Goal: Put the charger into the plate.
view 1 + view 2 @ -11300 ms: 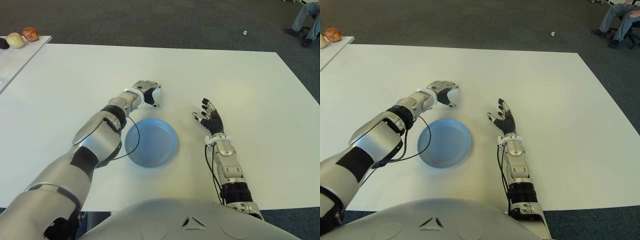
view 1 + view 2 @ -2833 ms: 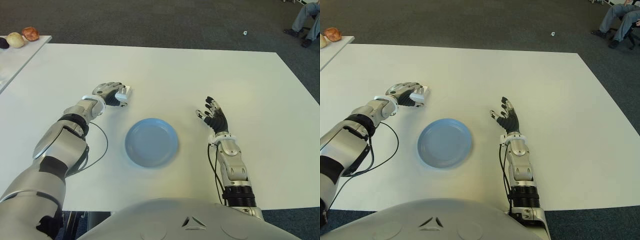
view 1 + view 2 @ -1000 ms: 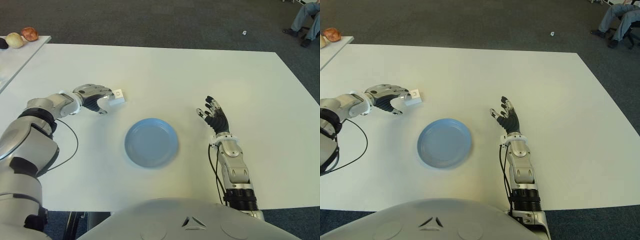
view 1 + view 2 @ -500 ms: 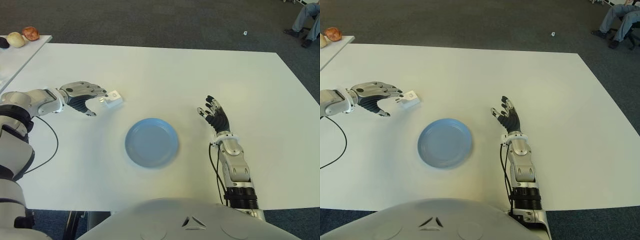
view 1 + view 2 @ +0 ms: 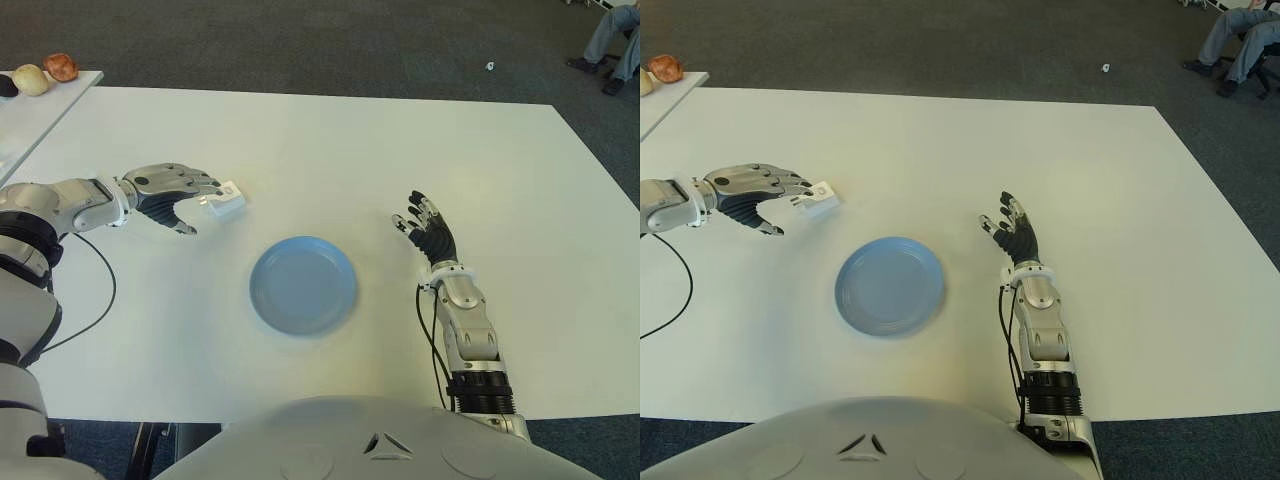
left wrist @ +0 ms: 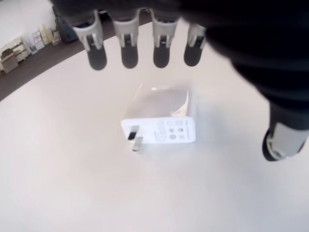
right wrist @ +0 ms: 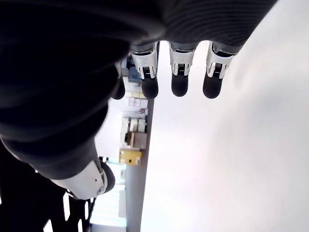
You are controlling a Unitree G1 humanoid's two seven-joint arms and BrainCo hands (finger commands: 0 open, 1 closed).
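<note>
The white charger (image 5: pixel 228 200) lies on the white table (image 5: pixel 400 140), its prongs showing in the left wrist view, charger (image 6: pixel 161 121). It sits beyond and to the left of the empty blue plate (image 5: pixel 303 285). My left hand (image 5: pixel 200 208) is open just left of the charger. Its fingers (image 6: pixel 129 46) are spread over the charger and its thumb (image 6: pixel 282 137) stands off to one side, holding nothing. My right hand (image 5: pixel 425 225) shows to the right of the plate, open with fingers spread.
A side table (image 5: pixel 40 105) with several round items (image 5: pixel 32 78) stands at the far left. A black cable (image 5: pixel 95 310) hangs from my left arm. A person's legs (image 5: pixel 615 35) show on the carpet at the far right.
The left hand, earlier holding the charger, let it go on the table as the arm swung out left. Over the last half second almost nothing moved.
</note>
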